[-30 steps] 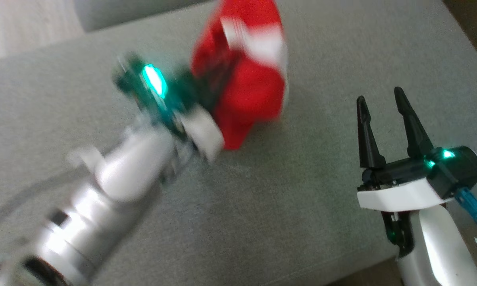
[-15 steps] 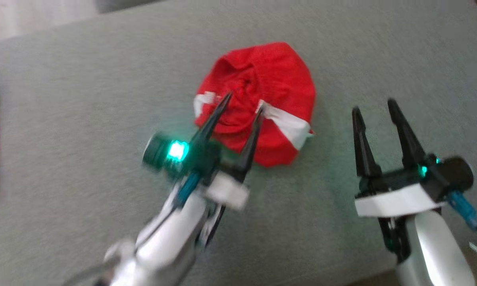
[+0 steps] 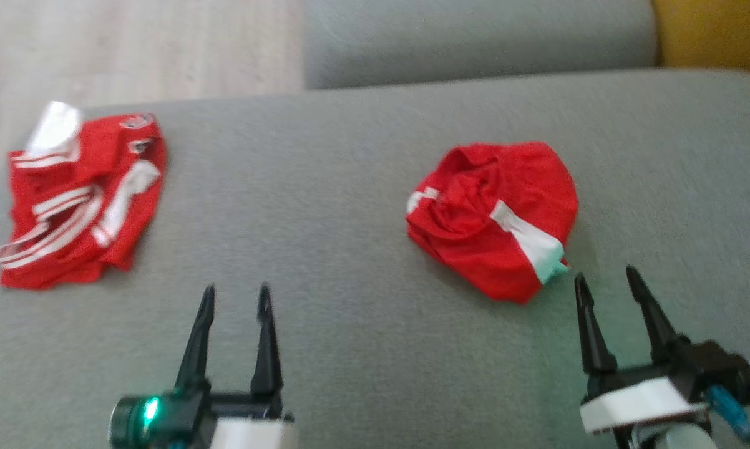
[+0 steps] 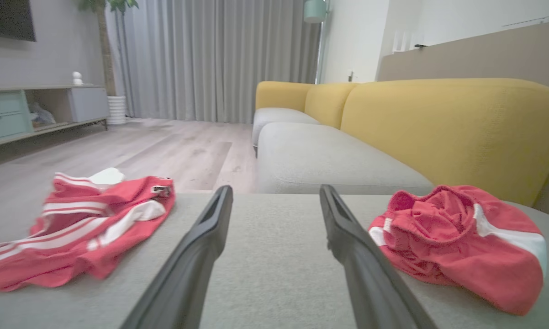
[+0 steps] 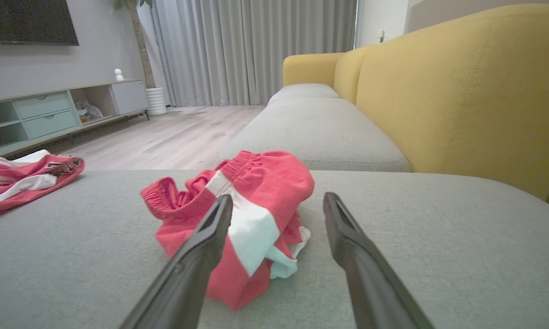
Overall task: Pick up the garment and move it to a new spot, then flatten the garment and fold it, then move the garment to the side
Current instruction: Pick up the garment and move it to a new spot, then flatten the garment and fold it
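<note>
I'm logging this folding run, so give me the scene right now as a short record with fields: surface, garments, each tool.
surface: grey cushion, yellow backrest behind
crumpled garment: red with a white panel, bunched in a heap, lying free on the cushion's right part
striped garment: red with white stripes, rumpled, near the cushion's left edge
left tool: open, empty, over bare cushion between the garments
right tool: open, empty, close to the heap's near corner
fold status: not yet flattened or folded
</note>
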Motion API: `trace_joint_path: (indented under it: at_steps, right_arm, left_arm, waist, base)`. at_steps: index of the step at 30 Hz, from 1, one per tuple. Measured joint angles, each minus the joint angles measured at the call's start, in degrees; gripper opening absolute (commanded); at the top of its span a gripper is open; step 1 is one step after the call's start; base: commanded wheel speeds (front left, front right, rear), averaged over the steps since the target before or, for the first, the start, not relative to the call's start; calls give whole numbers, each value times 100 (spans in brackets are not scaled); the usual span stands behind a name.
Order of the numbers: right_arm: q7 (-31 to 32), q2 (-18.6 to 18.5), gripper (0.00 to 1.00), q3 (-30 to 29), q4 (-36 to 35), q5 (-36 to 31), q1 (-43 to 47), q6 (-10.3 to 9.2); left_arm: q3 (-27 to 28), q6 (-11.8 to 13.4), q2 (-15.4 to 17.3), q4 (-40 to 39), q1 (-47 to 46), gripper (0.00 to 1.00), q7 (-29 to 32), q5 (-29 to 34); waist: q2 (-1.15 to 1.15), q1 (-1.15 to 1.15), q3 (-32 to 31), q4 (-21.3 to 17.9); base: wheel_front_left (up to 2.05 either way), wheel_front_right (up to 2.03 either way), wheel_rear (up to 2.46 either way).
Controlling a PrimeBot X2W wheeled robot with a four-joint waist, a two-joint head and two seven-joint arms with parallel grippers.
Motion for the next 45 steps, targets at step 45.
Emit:
trace_joint_path:
  at_steps: [45]
  right_arm:
    - [0,18,100,471,-178,145,612,0]
  left_arm:
    - [115,-483,-137,123,1027,100,0,765]
  waist:
    - [0,2,-534,25]
  base:
    - [0,0,0]
